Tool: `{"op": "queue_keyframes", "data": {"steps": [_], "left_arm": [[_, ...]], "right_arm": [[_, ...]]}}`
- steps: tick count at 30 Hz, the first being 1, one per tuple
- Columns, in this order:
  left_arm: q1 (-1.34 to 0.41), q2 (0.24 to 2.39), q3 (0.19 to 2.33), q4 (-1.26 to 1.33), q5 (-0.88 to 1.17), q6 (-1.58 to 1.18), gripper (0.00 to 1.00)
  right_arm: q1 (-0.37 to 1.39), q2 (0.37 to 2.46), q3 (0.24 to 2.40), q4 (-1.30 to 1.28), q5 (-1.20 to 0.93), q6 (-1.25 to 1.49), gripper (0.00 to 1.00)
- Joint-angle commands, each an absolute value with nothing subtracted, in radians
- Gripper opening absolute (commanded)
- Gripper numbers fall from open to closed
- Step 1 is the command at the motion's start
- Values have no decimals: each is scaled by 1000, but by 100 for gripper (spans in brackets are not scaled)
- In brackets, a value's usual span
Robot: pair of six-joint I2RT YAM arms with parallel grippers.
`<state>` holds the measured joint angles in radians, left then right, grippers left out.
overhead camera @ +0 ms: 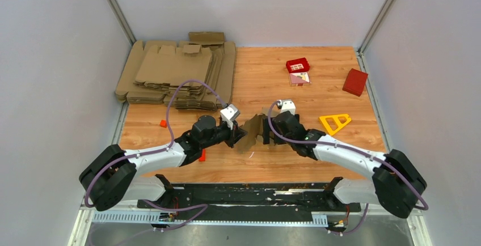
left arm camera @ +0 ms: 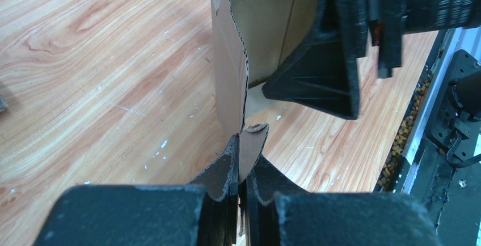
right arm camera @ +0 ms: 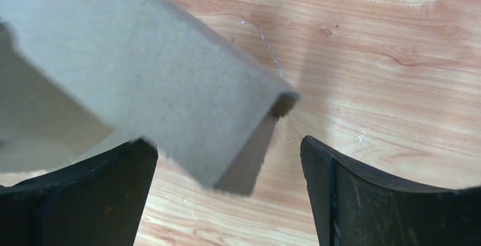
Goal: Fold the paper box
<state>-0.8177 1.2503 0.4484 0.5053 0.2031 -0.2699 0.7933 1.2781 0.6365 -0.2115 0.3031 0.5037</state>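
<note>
Paper box (overhead camera: 252, 127), partly folded, stands upright over the middle of the tabletop (overhead camera: 317, 87). The left claw (left arm camera: 243, 166), at the box's 9 o'clock, pinches a flap to anchor it. The right claw (right arm camera: 226, 147), at 3 o'clock, is spread around a folded edge, probably ready to press the next fold.

Mid-table, the paper box (overhead camera: 253, 128), between the left gripper (overhead camera: 240, 135) on its left and the right gripper (overhead camera: 265, 132) on its right. Far behind left, a pile of flat blanks (overhead camera: 176, 73); further right, a triangular frame (overhead camera: 334, 122); behind it, a small tray (overhead camera: 298, 64) and a closed box (overhead camera: 355, 81).
</note>
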Motion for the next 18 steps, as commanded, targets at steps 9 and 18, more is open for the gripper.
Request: {"op": "queue_keyframes", "data": {"steps": [9, 18], "left_arm": [[-825, 1221, 479, 500, 201, -236, 9], [-825, 1224, 481, 497, 198, -234, 8]], "right_arm": [[791, 1084, 710, -295, 151, 331, 100], [789, 1015, 862, -463, 203, 272, 100]]}}
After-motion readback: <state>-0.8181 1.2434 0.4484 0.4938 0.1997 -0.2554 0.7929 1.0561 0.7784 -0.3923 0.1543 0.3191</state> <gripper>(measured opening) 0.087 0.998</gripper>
